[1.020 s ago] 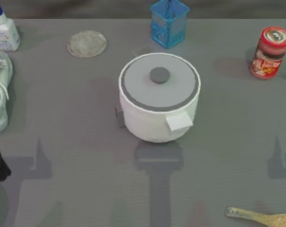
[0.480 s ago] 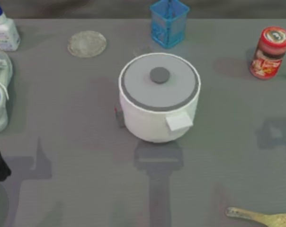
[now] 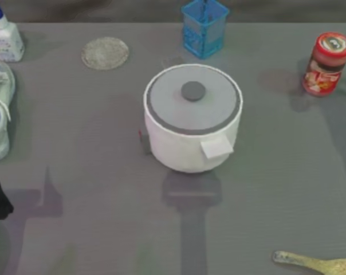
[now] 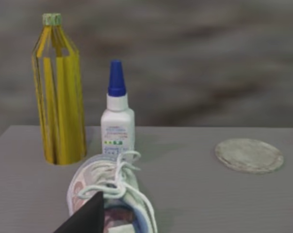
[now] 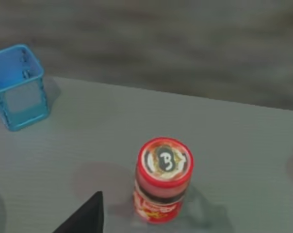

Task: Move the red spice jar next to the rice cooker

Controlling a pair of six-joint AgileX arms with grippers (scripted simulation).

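The red spice jar (image 3: 326,63) is stood upright at the far right of the tabletop (image 3: 93,172), well apart from the rice cooker (image 3: 191,117) at centre. It is framed from above in the right wrist view, presumably for approach. Pincer states cannot be told. Against the earlier frames, only a shadow at right is shifted toward the jar.

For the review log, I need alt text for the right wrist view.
The red spice jar stands upright on the grey table, seen from above, untouched. A blue square container stands farther off near the table's edge.
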